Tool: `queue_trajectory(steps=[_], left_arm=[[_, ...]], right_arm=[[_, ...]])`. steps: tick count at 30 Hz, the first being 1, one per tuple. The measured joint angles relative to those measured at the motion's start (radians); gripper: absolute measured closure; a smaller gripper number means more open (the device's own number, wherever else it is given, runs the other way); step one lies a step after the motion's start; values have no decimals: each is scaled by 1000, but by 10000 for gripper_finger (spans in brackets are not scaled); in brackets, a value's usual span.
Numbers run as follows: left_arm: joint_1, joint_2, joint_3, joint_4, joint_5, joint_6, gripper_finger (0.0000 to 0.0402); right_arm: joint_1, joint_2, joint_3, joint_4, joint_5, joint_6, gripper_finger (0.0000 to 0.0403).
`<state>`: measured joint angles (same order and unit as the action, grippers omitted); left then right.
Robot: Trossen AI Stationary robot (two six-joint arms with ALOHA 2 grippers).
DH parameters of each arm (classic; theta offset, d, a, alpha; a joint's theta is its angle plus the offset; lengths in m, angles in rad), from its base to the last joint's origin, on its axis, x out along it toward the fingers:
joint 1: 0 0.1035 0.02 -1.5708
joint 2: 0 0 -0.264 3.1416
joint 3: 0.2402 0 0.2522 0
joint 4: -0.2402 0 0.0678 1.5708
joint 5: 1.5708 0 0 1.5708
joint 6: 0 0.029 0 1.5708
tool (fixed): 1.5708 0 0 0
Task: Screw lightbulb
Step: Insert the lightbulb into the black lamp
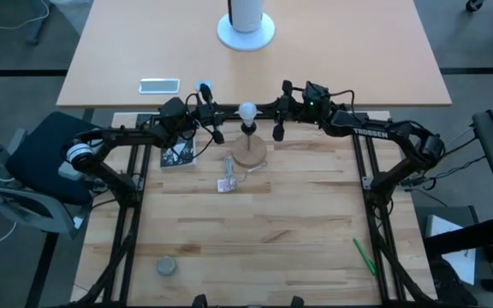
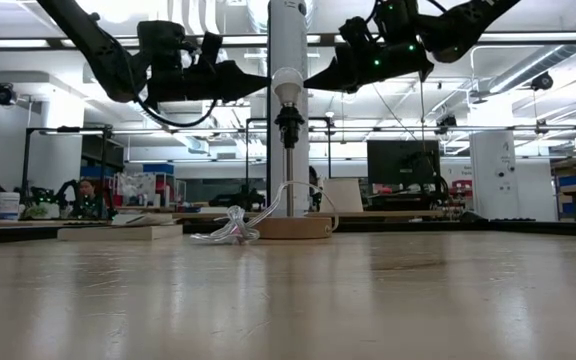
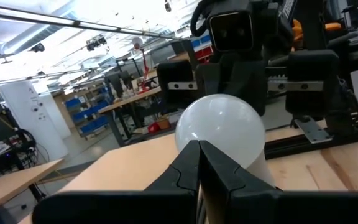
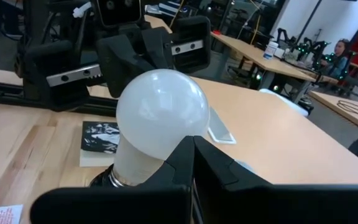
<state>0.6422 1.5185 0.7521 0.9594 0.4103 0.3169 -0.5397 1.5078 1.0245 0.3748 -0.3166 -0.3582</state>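
Atop the black socket (image 2: pixel 289 127), lightbulb (image 2: pixel 287 83) seated upright, wooden base (image 2: pixel 290 228) below

Lightbulb (image 1: pixel 247 111): small white frosted globe, tapering to pale neck. Upright, globe up, base seated in black socket (image 2: pixel 289 124) atop thin stem on round wooden disc (image 1: pixel 249 154). Located near table's far edge, approx. centred betw. left and right edges. Globe intact, unlit.
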Motion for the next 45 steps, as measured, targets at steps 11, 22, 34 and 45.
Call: queue_trajectory(steps=[11, 22, 34, 45], left_arm=[[0, 0, 0, -8, 19, 16, 401], [0, 0, 0, 9, 54, 16, 401], [0, 0, 0, 7, 29, 15, 401], [-1, 0, 0, 4, -12, 9, 401]], right_arm=[[5, -3, 0, -3, -12, -19, 401], [5, -5, -5, -3, -51, -28, 401], [7, -24, -14, -8, -59, -20, 401], [26, -26, -16, -10, -59, -9, 401]])
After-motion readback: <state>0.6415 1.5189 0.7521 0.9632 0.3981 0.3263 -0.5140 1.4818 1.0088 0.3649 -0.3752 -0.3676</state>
